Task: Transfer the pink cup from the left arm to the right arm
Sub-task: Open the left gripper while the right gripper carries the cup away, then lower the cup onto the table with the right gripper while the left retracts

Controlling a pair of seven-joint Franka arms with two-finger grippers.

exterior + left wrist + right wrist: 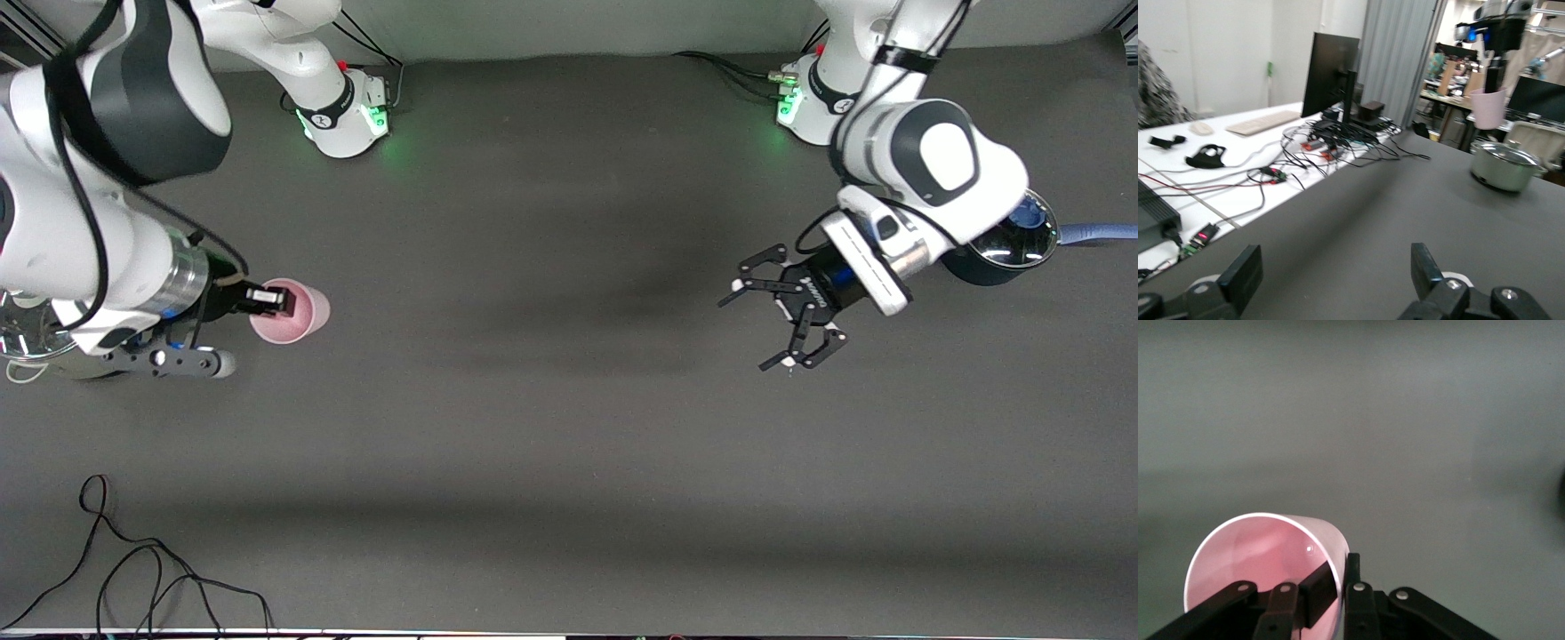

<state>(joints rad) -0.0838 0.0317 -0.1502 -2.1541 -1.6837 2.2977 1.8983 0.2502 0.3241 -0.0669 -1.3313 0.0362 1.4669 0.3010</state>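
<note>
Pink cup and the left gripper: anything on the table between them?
Nothing: the front view shows only bare dark tabletop between the pink cup, pinched by the right gripper, and the open left gripper.

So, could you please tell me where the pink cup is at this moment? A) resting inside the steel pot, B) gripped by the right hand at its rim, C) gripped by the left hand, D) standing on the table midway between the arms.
B: the right hand is shut on the pink cup, one finger inside its wall, while the left hand hangs open and empty.
</note>
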